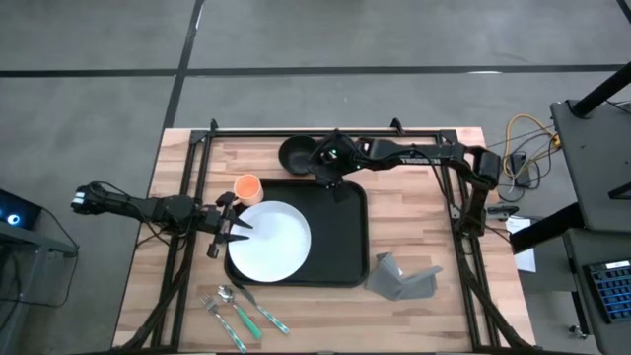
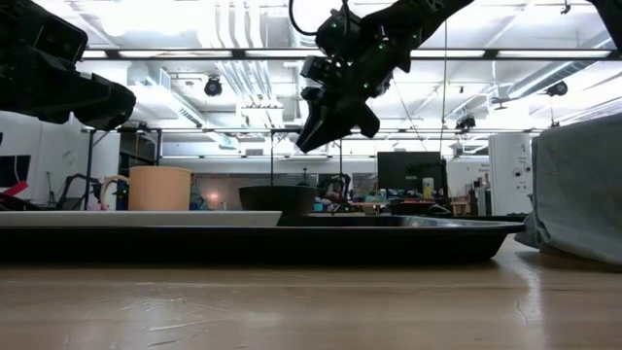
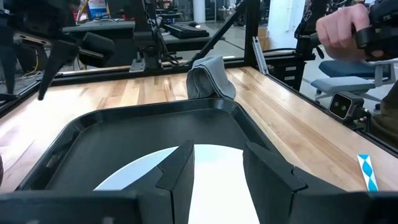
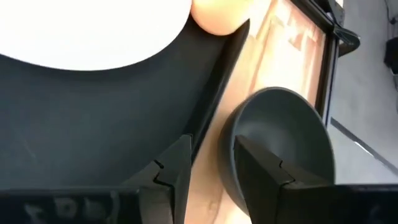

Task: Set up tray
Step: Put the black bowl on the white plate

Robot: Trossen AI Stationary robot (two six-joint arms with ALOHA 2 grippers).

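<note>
Wooden table (image 1: pixel 414 316): tray (image 1: pixel 345 237) partly under plate (image 1: pixel 268 242); both hands parted, empty, right hand (image 1: pixel 329 178) half hiding bowl (image 1: pixel 296 154).

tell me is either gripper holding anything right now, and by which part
Nothing is held. The left gripper hangs open over the white plate; the right gripper is open above the bowl's rim.

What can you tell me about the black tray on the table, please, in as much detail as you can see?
The tray is a large black rectangle with rounded corners and a low raised rim, smooth and matte like plastic. It lies flat on the wooden table, near its middle. A round white plate rests on its left part, overhanging the rim; an orange cup stands in the back left corner; the rest is bare. A dark bowl stands just outside it.
</note>
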